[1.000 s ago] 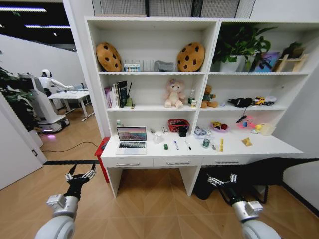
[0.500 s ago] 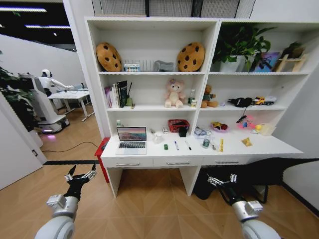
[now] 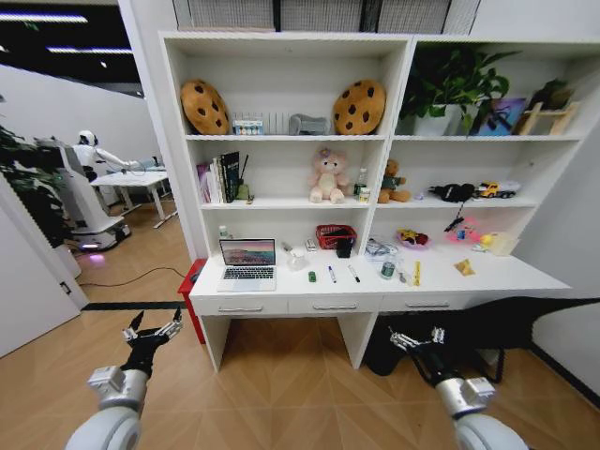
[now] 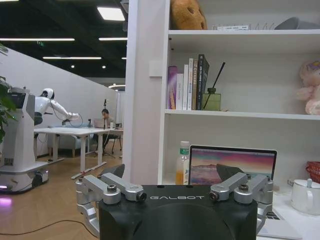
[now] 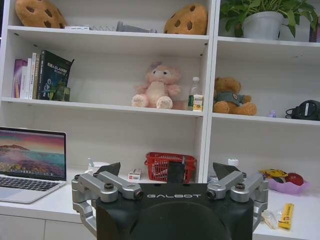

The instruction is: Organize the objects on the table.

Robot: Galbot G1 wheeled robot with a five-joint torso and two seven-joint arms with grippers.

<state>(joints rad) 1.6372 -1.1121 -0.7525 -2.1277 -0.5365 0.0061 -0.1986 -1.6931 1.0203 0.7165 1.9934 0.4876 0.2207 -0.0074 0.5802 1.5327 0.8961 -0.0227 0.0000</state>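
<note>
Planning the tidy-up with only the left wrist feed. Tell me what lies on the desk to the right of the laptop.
Observer: A white lidded cup and a red basket stand right of the laptop, the cup nearer it.
Operator: Report the right gripper.
Observer: The right gripper is open and empty, low in front of the desk.
Operator: Check the front edge.
Observer: A green toy car sits there, between laptop and markers.

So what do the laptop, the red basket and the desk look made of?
Laptop: probably metal, with a matte silver deck around its keys. Red basket: likely plastic, given its open mesh walls, though coated wire is possible. Desk: smooth white top, probably laminated board; its drawer handles look metal.
</note>
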